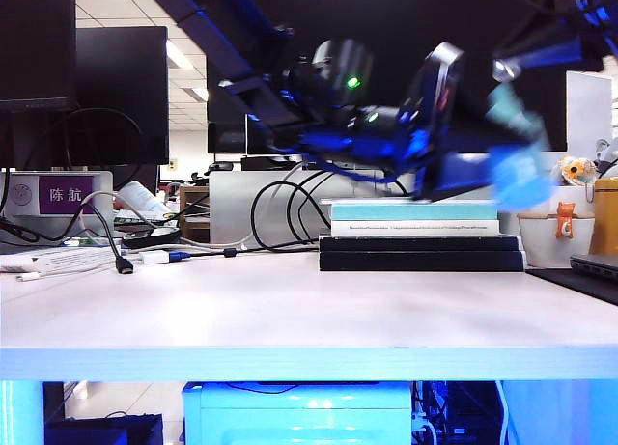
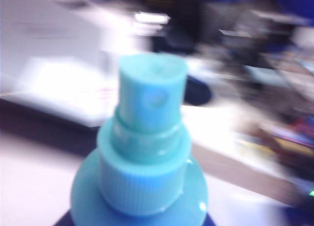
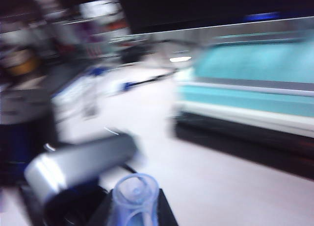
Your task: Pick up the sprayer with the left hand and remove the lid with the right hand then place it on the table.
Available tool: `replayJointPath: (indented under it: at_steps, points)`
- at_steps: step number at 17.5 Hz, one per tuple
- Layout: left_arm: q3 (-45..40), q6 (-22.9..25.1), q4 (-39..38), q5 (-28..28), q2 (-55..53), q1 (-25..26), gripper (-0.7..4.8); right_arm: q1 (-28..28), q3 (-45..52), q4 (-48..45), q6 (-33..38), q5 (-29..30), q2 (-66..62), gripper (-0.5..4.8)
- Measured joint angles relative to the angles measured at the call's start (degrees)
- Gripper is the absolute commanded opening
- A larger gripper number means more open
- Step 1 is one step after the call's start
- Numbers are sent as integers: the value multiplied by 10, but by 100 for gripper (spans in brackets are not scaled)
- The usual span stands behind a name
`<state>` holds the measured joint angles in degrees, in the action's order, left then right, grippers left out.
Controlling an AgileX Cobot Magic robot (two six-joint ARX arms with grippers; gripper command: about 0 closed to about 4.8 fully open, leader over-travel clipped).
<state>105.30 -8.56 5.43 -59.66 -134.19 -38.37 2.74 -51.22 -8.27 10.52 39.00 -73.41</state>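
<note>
My left gripper (image 1: pixel 473 175) reaches across to the right of the exterior view, above the book stack. Between its fingers is the teal sprayer (image 1: pixel 519 170), which shows there as a blur. In the left wrist view the sprayer (image 2: pixel 147 152) fills the frame, its teal spray head bare; only dark fingertips show on both sides under its shoulder. In the right wrist view my right gripper (image 3: pixel 135 209) is shut on the clear lid (image 3: pixel 133 194), held above the white table (image 3: pixel 206 187). In the exterior view the right gripper (image 1: pixel 541 49) is a blur at the upper right, just above the sprayer.
A stack of books with a teal-covered one on top (image 1: pixel 415 210) lies on the table (image 1: pixel 290 319) under the grippers. Black cables (image 1: pixel 280 208) and small clutter lie at the back left. Pale containers (image 1: pixel 552 237) and a dark flat object (image 1: pixel 594 266) sit at the right edge.
</note>
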Motion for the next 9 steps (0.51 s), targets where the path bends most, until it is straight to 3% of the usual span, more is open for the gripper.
replayJointPath:
  at_steps: [1,2,3,6,9]
  points:
    - [0,34,-33,50,4,16,178,0,0,0,0,-19,0,-2]
    - [0,105,-98,122,12,44,178,0,0,-7,-1,-38,-7,-2]
    - [0,146,-136,142,15,63,178,-8,0,-8,-4,-46,-15,-2]
    - [-3,213,-199,158,24,102,177,-61,0,-8,-35,-82,-66,-2]
    - [-16,259,-202,180,51,115,151,-110,1,-5,-73,-133,-136,-2]
